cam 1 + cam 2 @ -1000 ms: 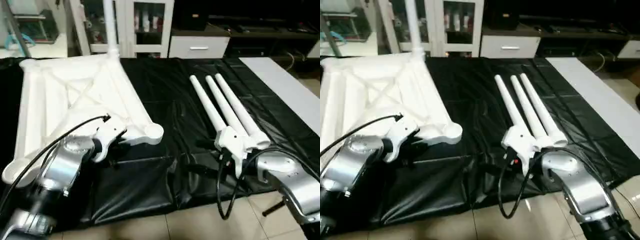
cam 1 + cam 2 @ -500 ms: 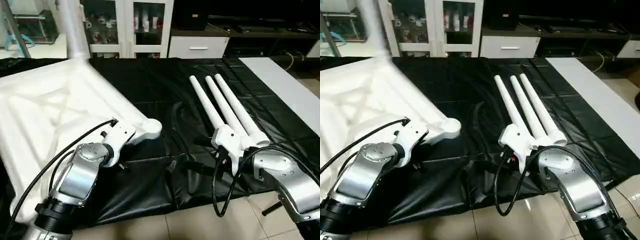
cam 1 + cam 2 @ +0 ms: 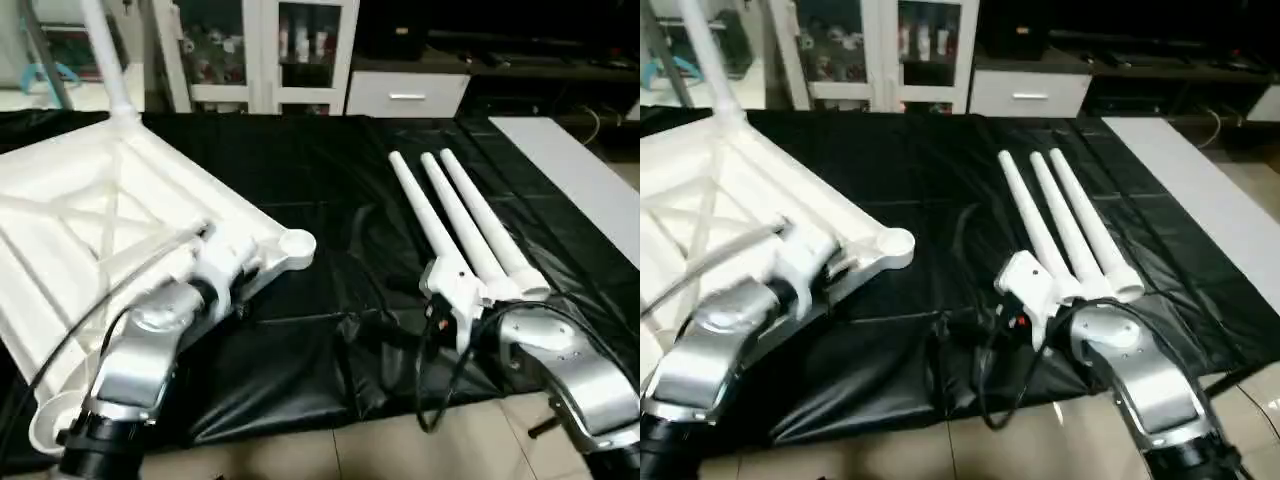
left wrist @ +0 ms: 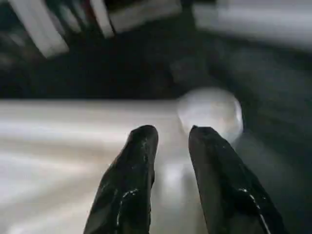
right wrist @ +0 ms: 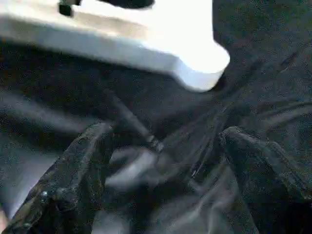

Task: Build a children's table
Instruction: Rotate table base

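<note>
On our left the tabletop [image 3: 90, 230] lies upside down on the black sheet [image 3: 330, 190] that covers the worktop, its X-ribs facing up. We judge it lies this way so the corner sockets are open for the legs. One leg [image 3: 105, 60] is already seated, rising from the far corner.

Our left gripper [image 4: 170, 141] sits at the tabletop's near edge, just beside an empty socket [image 3: 296, 243]. In the wrist view its fingers [image 4: 131, 175] stand narrow with a small gap, the white edge below them and the round socket just beyond. We cannot tell whether they pinch the rim or merely hover over it. We judge this arm is there to steady or turn the top so that this corner faces the spare legs.

In the middle the sheet is bare and wrinkled, keeping the socket well apart from the three loose legs [image 3: 455, 215]. These lie side by side, touching, with their thick ends toward us, which we judge makes them easy to pick up from the near side.

On our right, the right gripper [image 5: 161, 165] stands wide and holds nothing. It hangs over the sheet at the legs' near ends, beside the leftmost leg, and its wrist view looks across to the socket corner [image 5: 195, 63]. We judge it is ready to take a leg next.
</note>
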Robot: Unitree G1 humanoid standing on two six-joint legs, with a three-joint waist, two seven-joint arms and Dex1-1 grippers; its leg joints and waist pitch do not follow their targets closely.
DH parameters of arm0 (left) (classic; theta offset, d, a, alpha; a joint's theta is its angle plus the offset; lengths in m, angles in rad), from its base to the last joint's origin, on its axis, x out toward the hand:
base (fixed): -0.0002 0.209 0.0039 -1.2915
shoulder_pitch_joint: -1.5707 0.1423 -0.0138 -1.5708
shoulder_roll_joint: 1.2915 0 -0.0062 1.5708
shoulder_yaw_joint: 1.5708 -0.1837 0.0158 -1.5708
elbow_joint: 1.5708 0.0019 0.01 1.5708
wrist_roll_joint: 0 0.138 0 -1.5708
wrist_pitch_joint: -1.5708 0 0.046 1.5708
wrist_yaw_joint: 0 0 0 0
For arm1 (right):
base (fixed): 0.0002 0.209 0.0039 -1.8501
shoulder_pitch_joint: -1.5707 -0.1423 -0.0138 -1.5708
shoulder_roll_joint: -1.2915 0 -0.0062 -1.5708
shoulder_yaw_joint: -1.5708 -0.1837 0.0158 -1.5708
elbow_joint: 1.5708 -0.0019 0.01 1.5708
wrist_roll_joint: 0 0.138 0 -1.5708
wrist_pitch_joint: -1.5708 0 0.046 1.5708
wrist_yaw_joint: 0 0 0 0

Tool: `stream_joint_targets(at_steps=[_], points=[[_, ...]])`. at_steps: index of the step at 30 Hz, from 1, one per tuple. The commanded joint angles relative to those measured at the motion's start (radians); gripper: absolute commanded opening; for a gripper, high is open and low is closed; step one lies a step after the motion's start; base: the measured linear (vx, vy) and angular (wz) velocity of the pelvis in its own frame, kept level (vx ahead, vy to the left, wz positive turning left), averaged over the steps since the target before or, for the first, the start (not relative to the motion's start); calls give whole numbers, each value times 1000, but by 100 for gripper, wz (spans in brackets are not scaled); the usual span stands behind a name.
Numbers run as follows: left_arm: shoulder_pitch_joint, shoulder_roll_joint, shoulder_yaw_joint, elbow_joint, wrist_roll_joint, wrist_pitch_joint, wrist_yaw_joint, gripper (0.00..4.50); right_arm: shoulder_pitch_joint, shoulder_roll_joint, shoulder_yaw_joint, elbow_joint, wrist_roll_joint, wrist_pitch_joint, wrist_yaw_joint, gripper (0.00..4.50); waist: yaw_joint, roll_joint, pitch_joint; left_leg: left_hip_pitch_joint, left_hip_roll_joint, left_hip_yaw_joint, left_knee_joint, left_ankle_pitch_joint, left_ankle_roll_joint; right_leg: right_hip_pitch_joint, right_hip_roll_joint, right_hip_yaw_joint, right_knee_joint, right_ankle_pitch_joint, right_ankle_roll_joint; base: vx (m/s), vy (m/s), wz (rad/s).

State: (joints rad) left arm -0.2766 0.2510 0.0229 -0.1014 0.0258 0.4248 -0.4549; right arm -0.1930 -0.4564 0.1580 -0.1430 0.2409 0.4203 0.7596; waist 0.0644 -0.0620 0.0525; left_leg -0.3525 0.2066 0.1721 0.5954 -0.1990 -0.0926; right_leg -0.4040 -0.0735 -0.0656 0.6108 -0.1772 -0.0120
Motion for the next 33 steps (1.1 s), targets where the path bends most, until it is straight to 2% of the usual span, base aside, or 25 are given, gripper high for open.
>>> stream_joint_targets(at_steps=[1, 8, 9, 10, 12, 14, 15, 16, 17, 18, 19, 20, 21, 22, 23, 24, 25, 26, 27, 28, 29, 30, 31, 32, 33], points=[[25, -29, 32, -43, -44, -23, 34, 146, 12, 23, -59, -18, 9, -5, -71, 385, 3, 1, -55, 1, 26, -6, -75, -223, 32, 39, -59, 44, -82, -296, -144, 0, 0, 0], [98, -115, 89, -115, -8, -73, 214, 146, 38, 159, -137, -38, -56, -50, -335, 385, -6, 1, -54, 0, 29, -10, -80, -224, 2, 35, -44, 40, -81, -296, -96, 0, 0, 0], [123, -138, 79, -117, 39, -91, 280, 146, 47, 213, -161, -39, -66, -41, -416, 385, -2, -8, -48, -53, 10, -53, -101, -240, 32, 76, -52, -6, -61, -273, -86, 0, 0, 0], [127, -140, 72, -114, 49, -94, 286, 146, 47, 221, -164, -38, -71, -38, -432, 385, -10, 19, -54, -41, 23, -70, -108, -258, 41, 74, -43, -20, -65, -240, -93, -13, -22, 28], [139, -145, 56, -109, 67, -111, 305, 146, 46, 241, -169, -36, -84, -39, -468, 385, -47, 59, -58, -19, 78, -177, -122, -294, 130, 62, -13, -67, -20, -110, -203, 18, -51, 58], [143, -154, 54, -111, 69, -116, 316, 146, 45, 249, -171, -34, -90, -42, -483, 385, -67, 62, -56, -1, 102, -236, -139, -291, 207, 44, 6, -75, 29, -155, -252, 23, -113, 57], [141, -183, 61, -115, 50, -92, 329, 146, 43, 250, -162, -30, -115, -46, -504, 385, -75, 59, -54, 41, 158, -216, -135, -240, 263, -1, -6, -38, 55, -180, -275, 16, -139, 58], [139, -190, 63, -114, 48, -99, 341, 146, 43, 252, -160, -28, -119, -43, -516, 385, -67, 48, -46, 18, 164, -189, -146, -254, 267, 5, -14, -33, 73, -135, -278, 31, -218, 52], [131, -190, 64, -107, 49, -93, 350, 146, 43, 245, -150, -24, -120, -53, -503, 385, -47, 38, -38, 3, 142, -127, -148, -324, 249, 10, -27, -11, 62, -103, -275, 45, -277, 30], [126, -189, 62, -102, 50, -90, 358, 146, 43, 241, -143, -21, -121, -61, -495, 385, -37, -12, -42, -15, 20, -40, -34, -336, 216, 18, -55, 38, -52, -177, -324, 45, -277, 30], [121, -186, 59, -97, 51, -88, 359, 146, 45, 240, -142, -24, -113, -67, -483, 385, 8, -59, -57, -29, -81, 9, 154, -219, 167, 38, -87, 51, -124, -491, -203, 5, -248, 14], [110, -177, 52, -88, 41, -91, 338, 146, 46, 247, -152, -36, -88, -62, -469, 385, 31, -48, -57, -74, -70, -5, 142, -163, 155, 77, -101, 76, -111, -538, -136, -37, -200, -1], [110, -177, 52, -88, 41, -91, 338, 146, 46, 247, -152, -36, -88, -62, -469, 385, 43, -50, -49, -82, -61, -24, 100, -83, 106, 78, -105, 90, -92, -547, 115, -37, -200, -1], [106, -169, 44, -86, 51, -91, 333, 146, 44, 250, -155, -41, -79, -49, -464, 385, 48, -50, -52, -73, -56, -31, 75, -79, 98, 77, -101, 95, -90, -531, 216, -32, -180, 0], [101, -165, 39, -81, 58, -90, 331, 146, 39, 250, -154, -45, -74, -37, -459, 385, 48, -28, -50, -41, -40, -44, 23, -85, 115, 71, -93, 76, -103, -473, 266, -39, -131, 4], [97, -160, 32, -77, 63, -85, 330, 146, 32, 256, -156, -48, -66, -20, -461, 385, 30, -19, -44, -41, -8, -69, -21, -103, 145, 66, -65, 41, -101, -387, 236, -39, -131, 4], [97, -160, 32, -76, 63, -85, 330, 146, 32, 257, -156, -49, -66, -19, -462, 385, 29, 0, -55, -34, 11, -83, -29, -108, 135, 82, -62, 25, -97, -351, 215, -27, -97, -5], [94, -160, 31, -74, 60, -84, 326, 146, 26, 263, -160, -52, -55, -8, -463, 385, 33, 13, -58, -1, 59, -96, -42, -168, 127, 70, -83, 25, -102, -327, 156, 4, -79, 6], [93, -162, 32, -74, 59, -82, 325, 146, 24, 265, -161, -54, -50, -4, -463, 385, 28, 18, -45, 39, 73, -83, -59, -306, 100, 66, -91, 19, -117, -403, 67, 4, -79, 6], [92, -162, 31, -76, 60, -82, 327, 146, 23, 263, -157, -55, -47, 0, -459, 385, 21, 15, -37, 48, 70, -74, -66, -371, 81, 72, -91, 8, -126, -476, 43, 0, 0, 0], [93, -162, 30, -78, 62, -79, 329, 146, 23, 257, -148, -54, -48, 2, -451, 385, 17, 10, -16, 83, 48, -54, -58, -487, 56, 68, -84, -23, -165, -686, 49, 0, 0, 0], [94, -160, 30, -80, 61, -77, 328, 146, 24, 255, -144, -54, -47, 3, -447, 385, 7, 18, -9, 142, 30, -30, -20, -531, 54, 55, -71, -90, -223, -814, 86, 0, 0, 0], [94, -160, 29, -80, 61, -77, 328, 146, 24, 255, -143, -54, -47, 3, -446, 385, 0, 24, -7, 155, 52, -34, -28, -580, 62, 69, -59, -129, -227, -795, 99, 0, 0, 0], [95, -154, 23, -81, 54, -78, 325, 146, 26, 258, -142, -54, -44, 5, -440, 385, 33, 55, -10, 45, 191, -98, -179, -808, 58, 178, -43, -82, 86, -458, 47, 82, 66, -14], [95, -153, 22, -82, 54, -78, 325, 146, 27, 258, -142, -54, -43, 6, -440, 385, 28, 54, -11, 86, 158, -78, -210, -890, 45, 106, -10, -50, 111, -275, -11, 82, 66, -14]])
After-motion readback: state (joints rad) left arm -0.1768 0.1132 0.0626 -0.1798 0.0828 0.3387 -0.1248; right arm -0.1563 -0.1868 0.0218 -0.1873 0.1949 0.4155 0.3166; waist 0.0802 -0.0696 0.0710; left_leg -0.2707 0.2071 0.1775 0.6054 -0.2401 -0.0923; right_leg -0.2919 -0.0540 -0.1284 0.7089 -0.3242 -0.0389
